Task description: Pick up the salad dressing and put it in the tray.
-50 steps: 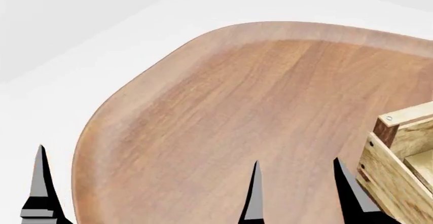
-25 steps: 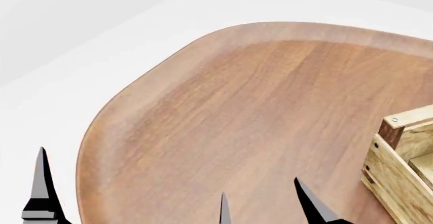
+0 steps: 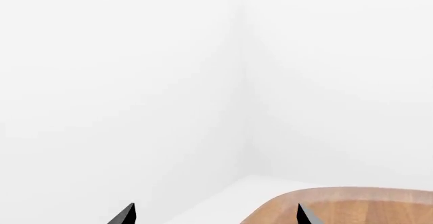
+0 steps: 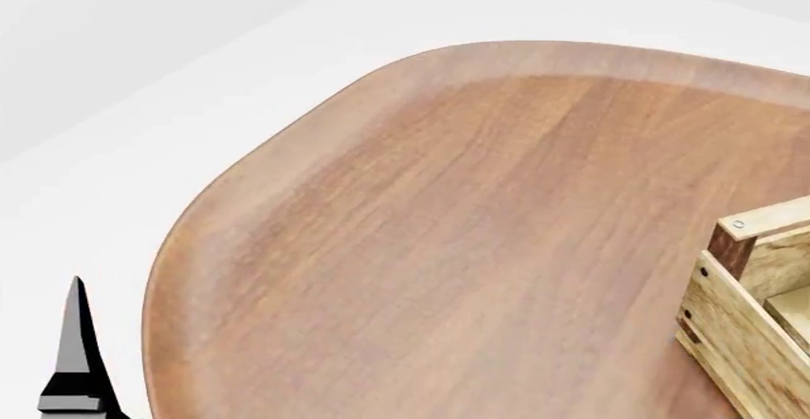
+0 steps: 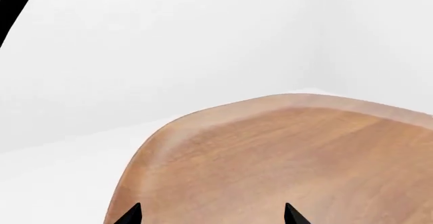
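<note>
A rounded wooden desk [image 4: 481,229] with a raised, paler rim fills most of the head view, its grain running from about 7 o'clock toward 1 o'clock. Around it the floor [image 4: 152,135] is plain white, and the wrist views show bare white walls [image 3: 135,82] meeting in a corner behind the desk's curved edge.

At roughly 4 o'clock in the head view, one corner of the tray [image 4: 760,324] stands on the desk: light-wood side boards, a dark brown corner post and the end of a top rail. The frame edge cuts off most of it, so little of its inside shows and what it holds cannot be told. The salad dressing appears in none of the three views.

At 8 o'clock in the head view a single dark, pointed fingertip [image 4: 76,353] of the left gripper [image 3: 215,215] rises beside the desk's edge. In the left wrist view only its two tips show, well apart, so the jaws stand open and hold nothing. The right gripper [image 5: 211,215] is outside the head view; its own camera shows two tips spread wide over the desk, jaws open and empty. A black shape [image 5: 10,8] at that view's upper corner is too cropped to identify.
</note>
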### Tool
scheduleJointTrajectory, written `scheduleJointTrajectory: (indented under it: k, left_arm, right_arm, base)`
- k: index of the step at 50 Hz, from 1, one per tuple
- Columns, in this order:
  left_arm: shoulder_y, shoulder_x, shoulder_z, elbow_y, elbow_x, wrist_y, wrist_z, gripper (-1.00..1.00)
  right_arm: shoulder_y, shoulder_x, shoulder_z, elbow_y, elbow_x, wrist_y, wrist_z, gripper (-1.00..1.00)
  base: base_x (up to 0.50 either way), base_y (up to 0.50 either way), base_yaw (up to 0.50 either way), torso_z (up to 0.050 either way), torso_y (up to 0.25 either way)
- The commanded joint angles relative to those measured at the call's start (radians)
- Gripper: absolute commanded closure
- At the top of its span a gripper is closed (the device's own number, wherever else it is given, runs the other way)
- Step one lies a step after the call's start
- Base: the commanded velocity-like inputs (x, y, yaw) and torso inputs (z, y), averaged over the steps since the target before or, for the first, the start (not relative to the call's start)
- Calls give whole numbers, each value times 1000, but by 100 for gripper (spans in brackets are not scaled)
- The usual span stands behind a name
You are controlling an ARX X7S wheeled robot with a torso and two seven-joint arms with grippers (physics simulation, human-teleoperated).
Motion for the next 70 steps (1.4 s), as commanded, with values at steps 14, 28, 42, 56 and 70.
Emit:
scheduleJointTrajectory:
  k: [14, 28, 42, 56, 70]
  left_arm:
    - [-15, 10, -17, 11, 6, -24, 19, -100]
    - [-13, 5, -12, 5, 4, -18, 12, -100]
    - [-12, 1, -5, -3, 3, -10, 6, -100]
    - [-11, -4, -4, -1, -3, -9, 0, -100]
    - [-11, -9, -1, -6, -7, -2, -6, -100]
  right_arm:
    - [-31, 7, 8, 40, -36, 33, -6, -100]
    - [-35, 9, 10, 53, -48, 29, 8, -100]
    - [-7, -2, 66, 105, -26, 29, 38, -100]
    - [20, -26, 40, 200, -21, 29, 19, -100]
    - [58, -52, -2, 292, -44, 13, -5, -100]
  base:
    - [0, 0, 0, 0, 0]
    - [0, 0, 0, 0, 0]
    - [0, 0, 0, 0, 0]
    - [0, 0, 0, 0, 0]
    - [0, 0, 0, 0, 0]
